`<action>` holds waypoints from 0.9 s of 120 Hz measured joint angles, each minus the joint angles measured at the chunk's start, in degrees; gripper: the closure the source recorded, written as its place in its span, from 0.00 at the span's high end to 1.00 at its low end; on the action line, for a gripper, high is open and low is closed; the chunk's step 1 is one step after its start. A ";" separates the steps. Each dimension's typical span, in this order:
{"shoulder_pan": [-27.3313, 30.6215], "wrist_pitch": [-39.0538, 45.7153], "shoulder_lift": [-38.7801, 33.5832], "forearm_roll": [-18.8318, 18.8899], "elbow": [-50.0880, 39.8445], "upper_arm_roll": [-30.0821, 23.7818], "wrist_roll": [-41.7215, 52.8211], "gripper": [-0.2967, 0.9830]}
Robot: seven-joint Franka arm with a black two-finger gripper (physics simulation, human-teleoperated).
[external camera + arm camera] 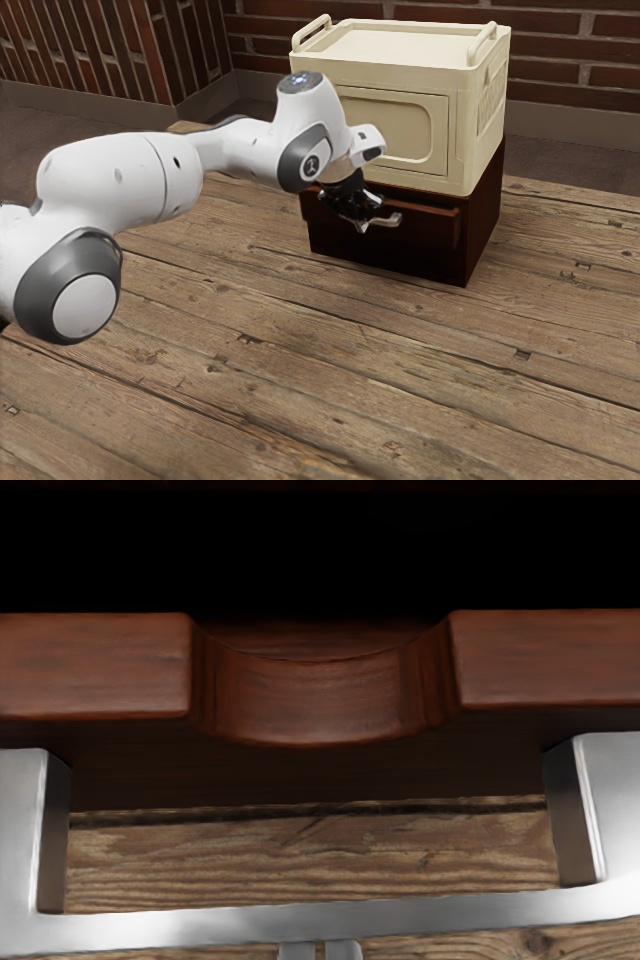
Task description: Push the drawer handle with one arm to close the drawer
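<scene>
In the exterior view, my gripper (360, 212) hides part of the drawer front (428, 222) and one end of the handle (388, 220); whether I touch the handle, I cannot tell. My arm (112, 182) is cut off at the exterior view's left edge. In my wrist view, both side edges crop the handle and the drawer front, and blackness hides what lies behind that front. Two small grey pieces (343, 951), cut off below the handle, I cannot identify.

Cream box (415, 110), red brick wall (570, 75), wooden planks (330, 360)
</scene>
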 joint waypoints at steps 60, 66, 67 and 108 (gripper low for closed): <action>2.46 0.13 7.25 1.18 9.95 -2.08 0.57 0.15; 2.66 0.15 7.96 1.25 10.74 -2.23 0.65 0.15; 2.69 0.15 8.11 1.25 10.90 -2.26 0.66 0.15; 3.53 1.52 10.00 1.42 12.52 -3.13 1.21 0.15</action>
